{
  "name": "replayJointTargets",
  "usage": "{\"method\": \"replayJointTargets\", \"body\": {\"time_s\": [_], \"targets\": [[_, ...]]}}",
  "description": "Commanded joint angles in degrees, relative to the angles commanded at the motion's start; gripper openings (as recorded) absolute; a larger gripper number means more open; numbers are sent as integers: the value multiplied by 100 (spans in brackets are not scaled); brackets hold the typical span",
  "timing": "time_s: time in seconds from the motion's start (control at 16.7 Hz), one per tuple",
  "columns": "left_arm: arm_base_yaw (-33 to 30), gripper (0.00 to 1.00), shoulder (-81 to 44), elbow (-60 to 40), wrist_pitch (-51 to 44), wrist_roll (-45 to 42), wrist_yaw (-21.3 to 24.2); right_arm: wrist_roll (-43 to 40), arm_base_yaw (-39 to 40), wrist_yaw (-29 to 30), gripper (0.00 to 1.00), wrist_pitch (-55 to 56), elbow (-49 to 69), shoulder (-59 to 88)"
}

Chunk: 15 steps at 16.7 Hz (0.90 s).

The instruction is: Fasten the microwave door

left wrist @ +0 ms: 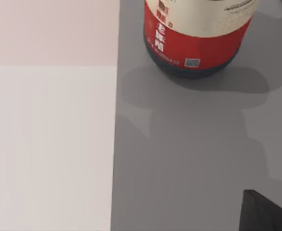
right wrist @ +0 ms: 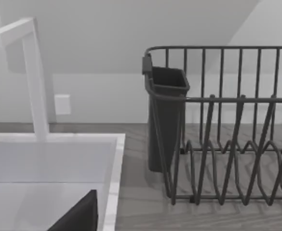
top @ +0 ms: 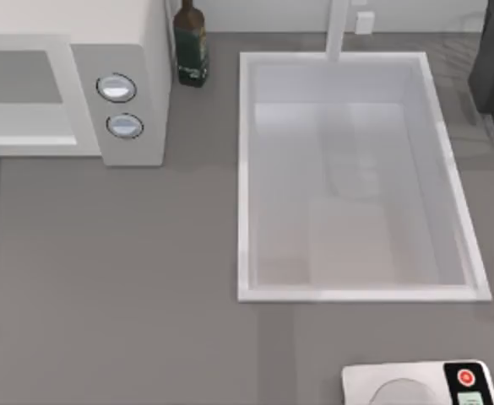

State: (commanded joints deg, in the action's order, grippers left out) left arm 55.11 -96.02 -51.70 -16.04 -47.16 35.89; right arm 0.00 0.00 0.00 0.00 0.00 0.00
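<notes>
At the top view's upper left, the microwave door [top: 23,93] looks open, so a misjudged push could topple the neighbouring bottle [top: 190,46]; I cannot tell either tool's state.

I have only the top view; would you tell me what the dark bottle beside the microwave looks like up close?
Observer: The bottle is slim and dark green.
Operator: Where is the left tool?
Observer: A dark corner of the left tool shows above the grey counter near a red-labelled bottle.
Operator: And the dark thing far right?
Observer: A wire dish rack, with a dark cutlery cup hung on the end nearest the sink.
</notes>
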Motion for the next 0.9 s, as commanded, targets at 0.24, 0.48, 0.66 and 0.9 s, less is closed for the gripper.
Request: {"method": "replayJointTargets", "body": {"time_s": [0.24, 0.48, 0.66, 0.9], "targets": [[-541, 0, 921, 1111, 456, 582, -280, 0, 0, 0, 100, 0, 0, 0], [-726, 0, 1191, 1392, 611, 780, -376, 0, 0, 0, 100, 0, 0, 0], [-712, 0, 1182, 1405, 598, 793, -364, 0, 0, 0, 100, 0, 0, 0], [-1337, 0, 1752, 1839, 722, 1351, -750, 0, 0, 0, 100, 0, 0, 0]]}}
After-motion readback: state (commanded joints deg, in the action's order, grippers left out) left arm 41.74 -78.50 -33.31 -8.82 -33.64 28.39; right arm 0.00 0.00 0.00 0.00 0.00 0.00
